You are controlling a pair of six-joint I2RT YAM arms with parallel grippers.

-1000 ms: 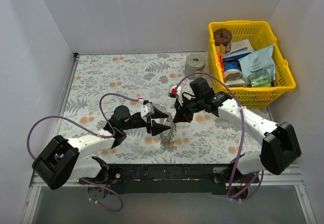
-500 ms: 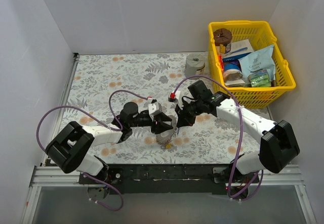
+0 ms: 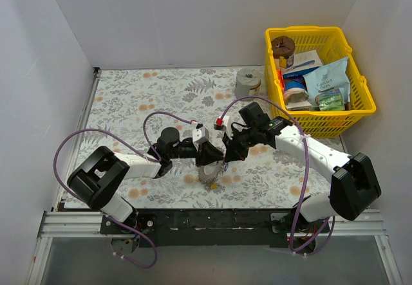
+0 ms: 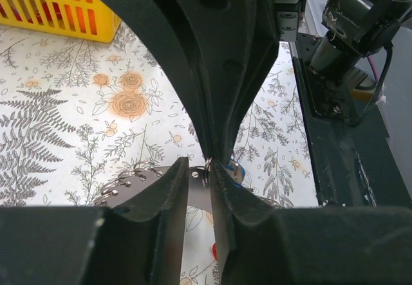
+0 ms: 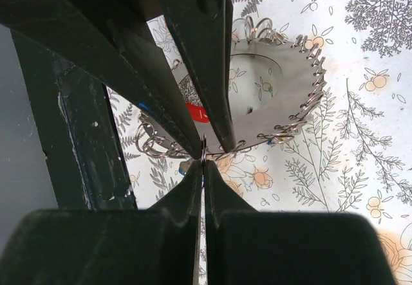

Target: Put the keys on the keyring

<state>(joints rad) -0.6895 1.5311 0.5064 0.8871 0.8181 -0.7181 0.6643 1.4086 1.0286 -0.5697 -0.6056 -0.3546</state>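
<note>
The keyring [image 3: 211, 173] is a flat grey disc with small wire rings along its edge, held tilted just above the floral table. It fills the right wrist view as keyring [image 5: 283, 98], and the left wrist view shows its plate, keyring [image 4: 145, 182]. My right gripper [image 5: 203, 161] is shut on a small wire ring at the disc's rim. My left gripper [image 4: 199, 169] meets it tip to tip, its jaws a narrow gap apart astride the same rim. A red key [image 5: 196, 112] and a blue key [image 4: 235, 170] lie under the disc. A yellow key shows.
A yellow basket [image 3: 364, 101] full of packets stands at the back right. A grey roll [image 3: 248, 79] sits just left of it. The black base rail [image 3: 212, 220] runs along the near table edge, well away from both grippers.
My left arm has reached right, up to the keyring, and its jaws have narrowed from wide open to a small gap. The right gripper has stayed shut, almost in place.
</note>
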